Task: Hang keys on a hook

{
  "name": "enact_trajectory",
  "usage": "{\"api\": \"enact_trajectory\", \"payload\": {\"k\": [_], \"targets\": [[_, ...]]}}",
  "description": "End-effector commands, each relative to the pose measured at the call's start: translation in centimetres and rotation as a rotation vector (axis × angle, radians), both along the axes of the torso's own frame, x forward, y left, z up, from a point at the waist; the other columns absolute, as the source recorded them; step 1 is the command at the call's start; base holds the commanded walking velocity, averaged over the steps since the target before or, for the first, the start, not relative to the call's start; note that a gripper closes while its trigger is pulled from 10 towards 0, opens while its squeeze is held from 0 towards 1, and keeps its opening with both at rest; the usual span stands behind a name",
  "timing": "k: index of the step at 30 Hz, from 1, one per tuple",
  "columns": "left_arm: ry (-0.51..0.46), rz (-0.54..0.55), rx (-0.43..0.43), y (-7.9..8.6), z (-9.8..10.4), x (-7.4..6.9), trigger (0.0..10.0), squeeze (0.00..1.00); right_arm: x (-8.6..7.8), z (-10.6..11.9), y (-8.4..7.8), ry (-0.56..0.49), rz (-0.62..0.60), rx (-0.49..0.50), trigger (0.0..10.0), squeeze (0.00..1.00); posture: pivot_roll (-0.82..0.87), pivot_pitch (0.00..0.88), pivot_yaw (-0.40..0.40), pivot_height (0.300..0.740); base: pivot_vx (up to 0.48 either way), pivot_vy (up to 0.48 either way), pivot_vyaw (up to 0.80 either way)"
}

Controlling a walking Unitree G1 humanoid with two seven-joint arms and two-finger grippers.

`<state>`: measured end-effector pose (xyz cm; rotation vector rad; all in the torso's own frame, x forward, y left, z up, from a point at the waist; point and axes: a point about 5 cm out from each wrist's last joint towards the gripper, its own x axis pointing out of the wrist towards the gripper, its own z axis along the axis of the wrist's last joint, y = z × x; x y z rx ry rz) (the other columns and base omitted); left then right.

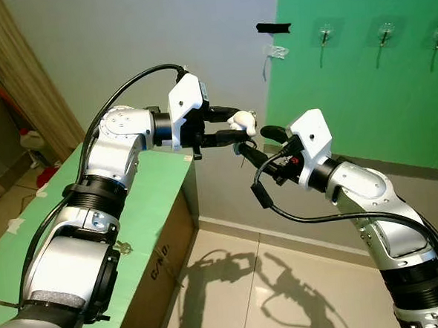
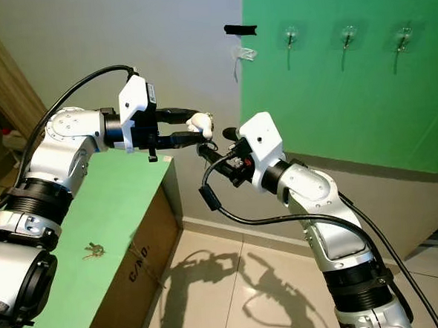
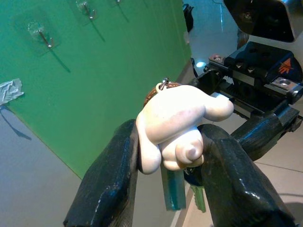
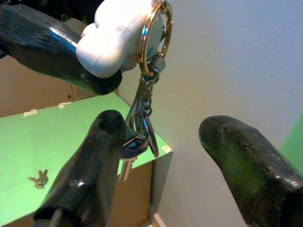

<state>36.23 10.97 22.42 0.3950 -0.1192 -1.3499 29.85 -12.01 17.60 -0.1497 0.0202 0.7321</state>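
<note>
My left gripper [image 1: 240, 126] is shut on a white figurine keychain [image 3: 176, 127], held up in the air past the table's corner. A metal ring [image 4: 154, 38] and chain with keys [image 4: 137, 142] dangle below the figurine. My right gripper [image 1: 260, 145] is open, its fingers [image 4: 90, 165] on either side of the hanging keys, just right of the left gripper. Three clear hooks [image 1: 325, 33] are stuck on the green wall panel, up and to the right of both grippers. A second small bunch of keys [image 2: 94, 251] lies on the green tabletop.
A green-topped cardboard box table [image 1: 157, 190] stands at the left. Black tape [image 1: 273, 27] and a crumpled strip of clear tape [image 1: 275, 52] mark the grey wall. Tiled floor [image 1: 285, 279] lies below the arms.
</note>
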Motion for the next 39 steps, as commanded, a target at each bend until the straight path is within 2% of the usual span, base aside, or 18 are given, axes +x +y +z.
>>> {"api": "enact_trajectory", "payload": {"k": [1,36,37,38,39], "targets": [[-0.042,-0.002,-0.011,0.14,1.34,0.10,0.0,0.00,0.13,0.33,-0.15,-0.016,0.000,0.016,0.0,0.00,-0.21,0.000,0.105,0.740,0.000,0.000,0.00],[-0.051,0.041,0.000,0.83,1.47,0.52,0.0,0.00,-0.81,0.00,0.06,0.031,0.094,0.028,0.0,0.00,-0.21,0.000,0.107,0.740,0.000,0.000,0.00],[-0.073,0.088,0.004,0.86,1.54,0.83,3.3,0.00,-0.83,0.03,0.07,0.032,0.095,0.029,0.0,0.00,-0.21,0.000,0.108,0.740,0.000,0.000,0.00],[-0.081,0.112,0.007,0.88,1.56,1.00,10.0,0.00,-0.84,0.04,0.06,0.031,0.095,0.029,0.0,0.00,-0.21,0.000,0.108,0.740,0.000,0.000,0.00],[-0.081,0.112,0.007,0.88,1.56,1.00,10.0,0.00,-0.84,0.04,0.06,0.031,0.095,0.029,0.0,0.00,-0.21,0.000,0.108,0.740,0.000,0.000,0.00]]}}
